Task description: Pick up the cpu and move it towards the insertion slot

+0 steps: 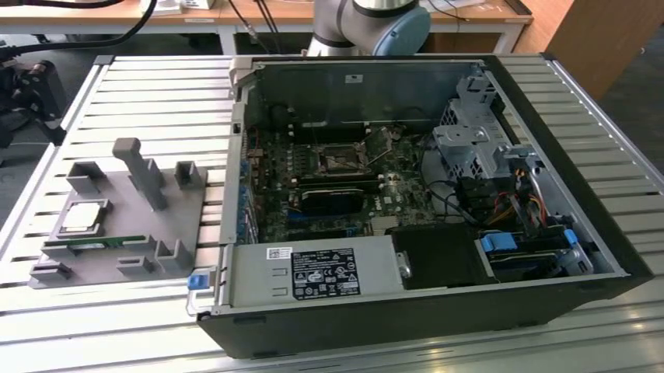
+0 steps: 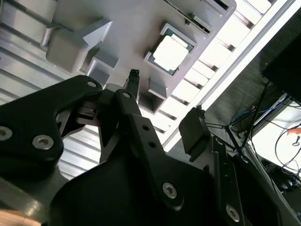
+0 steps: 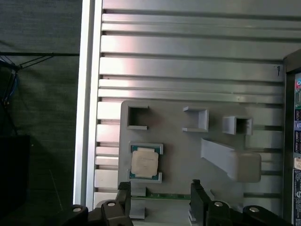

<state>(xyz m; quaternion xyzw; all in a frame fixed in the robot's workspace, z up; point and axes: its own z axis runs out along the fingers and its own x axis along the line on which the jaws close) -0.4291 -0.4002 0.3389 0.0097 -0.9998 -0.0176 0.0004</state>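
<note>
Cpu (image 1: 85, 218) is lying flat in its square pocket on the grey fixture (image 1: 109, 190), at the exterior view's left, on the slatted table (image 1: 155, 93) and well apart from the open computer case (image 1: 415, 326). It is untouched and not yet lifted.

In the first wrist view the gripper (image 3: 160, 187) is hanging above the fixture with its jaws released and nothing between them. The cpu (image 3: 144, 162) is lying just beyond the fingertips (image 3: 124, 188), off the midline and closer to one finger than to the other. Being square, it is offering no long axis. Its edges are running roughly parallel and square to the line between the two fingers, so the jaws look squared to it but not centred over it. The green memory stick (image 3: 169, 195) is lying below, in view between the two fingers.

The chip is showing a pale, shiny metal top inside a thin greenish rim, glaring bright in the second wrist view (image 2: 170, 52).

The insertion slot (image 1: 340, 159), dark with a silvery frame, is sitting on the board inside the case, to the exterior view's right of the cpu and farther back.
</note>
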